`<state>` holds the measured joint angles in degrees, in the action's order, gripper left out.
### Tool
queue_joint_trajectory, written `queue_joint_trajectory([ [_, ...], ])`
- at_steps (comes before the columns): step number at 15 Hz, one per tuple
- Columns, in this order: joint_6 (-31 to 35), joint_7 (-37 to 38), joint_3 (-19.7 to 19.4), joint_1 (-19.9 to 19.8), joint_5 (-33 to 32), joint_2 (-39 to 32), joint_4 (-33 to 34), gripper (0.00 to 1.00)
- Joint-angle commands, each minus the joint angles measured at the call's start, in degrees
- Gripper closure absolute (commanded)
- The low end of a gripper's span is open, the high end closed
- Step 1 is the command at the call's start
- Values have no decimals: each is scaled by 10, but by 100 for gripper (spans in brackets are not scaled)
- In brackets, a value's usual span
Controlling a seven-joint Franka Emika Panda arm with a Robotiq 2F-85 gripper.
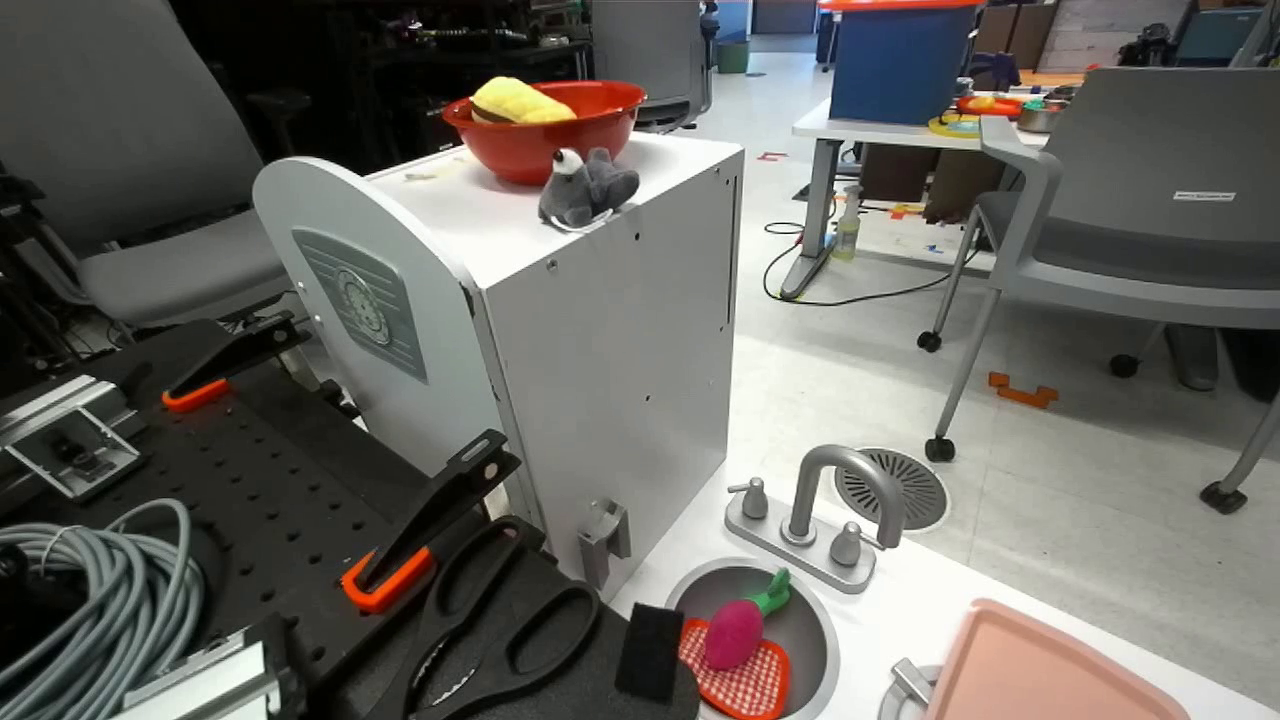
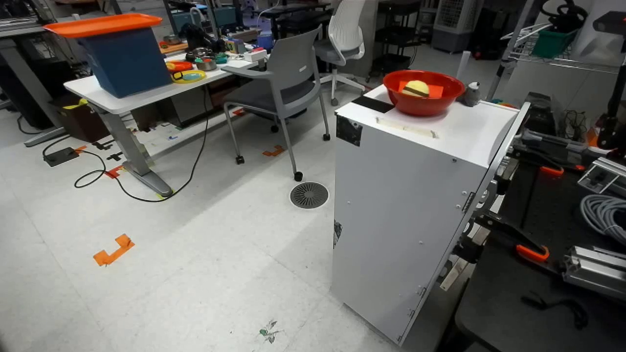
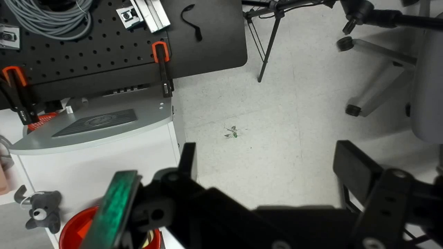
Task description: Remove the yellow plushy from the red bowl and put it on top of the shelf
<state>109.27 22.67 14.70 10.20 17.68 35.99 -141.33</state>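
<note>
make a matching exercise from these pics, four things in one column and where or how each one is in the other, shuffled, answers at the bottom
Things
1. Grey plush animal
2. Pink toy with a green top
3. Yellow plushy
4. Gripper

Place or state
A. In the sink basin
B. Inside the red bowl
C. Open, holding nothing
D. On top of the white shelf, beside the bowl

Right pairs
1-D
2-A
3-B
4-C
</note>
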Motion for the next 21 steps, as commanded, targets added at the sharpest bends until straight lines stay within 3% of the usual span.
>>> queue_joint_trajectory([
  [1,-2,-1,2,-3,1,0,1,0],
  [18,-2,-1,2,-3,1,0,1,0],
  [21,-2,26,-3,-15,6,22,-16,0],
])
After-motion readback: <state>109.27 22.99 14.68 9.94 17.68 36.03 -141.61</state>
